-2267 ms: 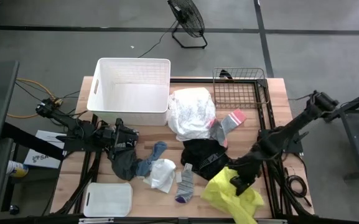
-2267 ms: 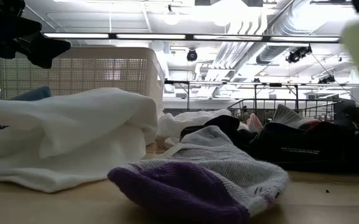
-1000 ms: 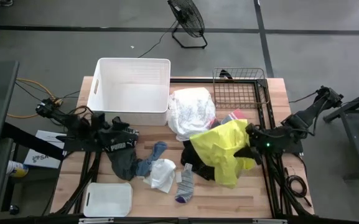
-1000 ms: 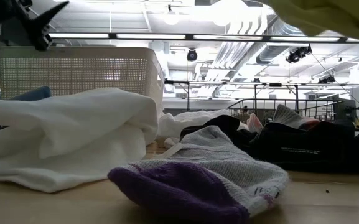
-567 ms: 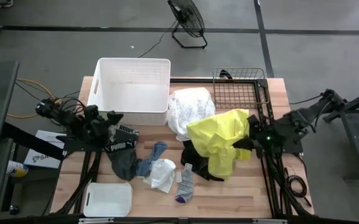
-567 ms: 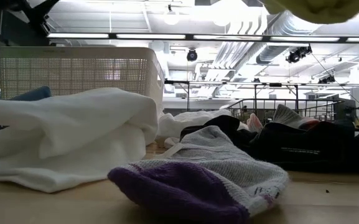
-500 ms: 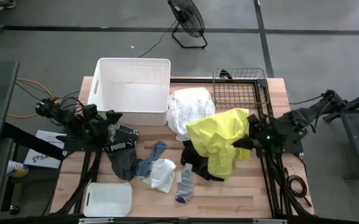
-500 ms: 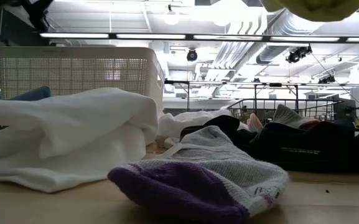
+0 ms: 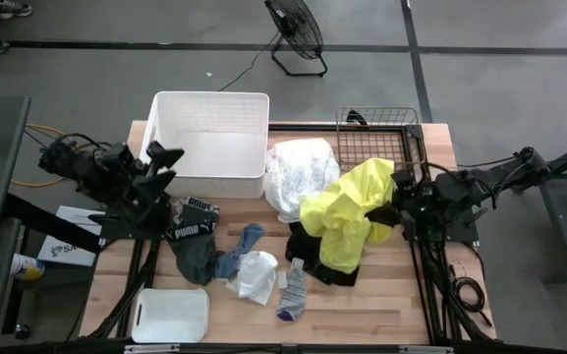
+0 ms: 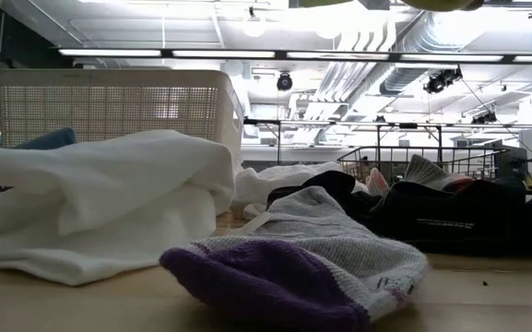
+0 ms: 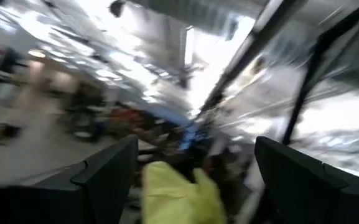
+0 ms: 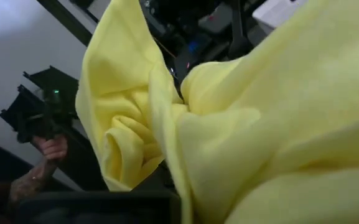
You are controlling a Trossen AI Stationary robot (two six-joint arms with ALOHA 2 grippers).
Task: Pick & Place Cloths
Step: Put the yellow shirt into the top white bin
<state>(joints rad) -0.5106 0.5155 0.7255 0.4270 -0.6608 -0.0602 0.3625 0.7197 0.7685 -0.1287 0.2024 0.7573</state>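
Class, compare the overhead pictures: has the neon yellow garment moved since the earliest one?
Yes. The neon yellow garment, held by the right gripper, went from the table's near right corner up toward the wire basket, now hanging over the black clothes.

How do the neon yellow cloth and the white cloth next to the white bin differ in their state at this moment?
The neon yellow cloth hangs in the air, held by the right tool, while the white cloth lies on the table, untouched. The yellow one drapes downward over a black garment; the white one sits bunched in a heap. Both are soft, crumpled fabrics.
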